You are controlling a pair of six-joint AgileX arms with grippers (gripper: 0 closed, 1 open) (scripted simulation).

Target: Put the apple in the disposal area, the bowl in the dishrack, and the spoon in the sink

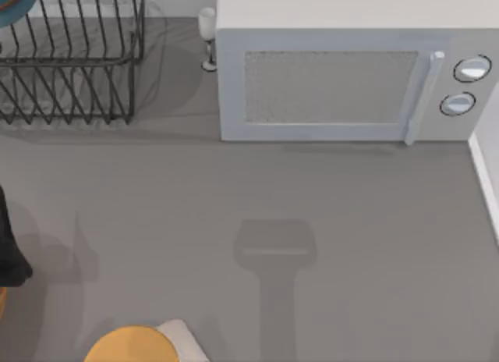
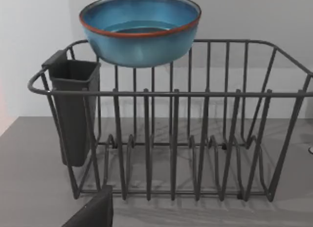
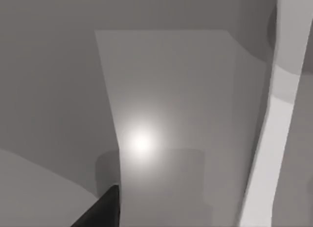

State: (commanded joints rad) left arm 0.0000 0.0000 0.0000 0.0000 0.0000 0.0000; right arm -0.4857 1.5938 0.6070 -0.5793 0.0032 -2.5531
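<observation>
Bowl (image 2: 140, 31) atop dishrack (image 2: 195, 139), unlabelled.

The bowl (image 2: 140, 29) sits upright on the dishrack's (image 2: 205, 139) back rim, near its dark cutlery holder (image 2: 73, 109).

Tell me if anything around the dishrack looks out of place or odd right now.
Yes: the bowl sits at the top back rim of the dishrack, upright, above the rods instead of down among them. It seems perched or hanging rather than settled. I cannot tell what supports it. The dark caddy hangs normally on the rack's end.
</observation>
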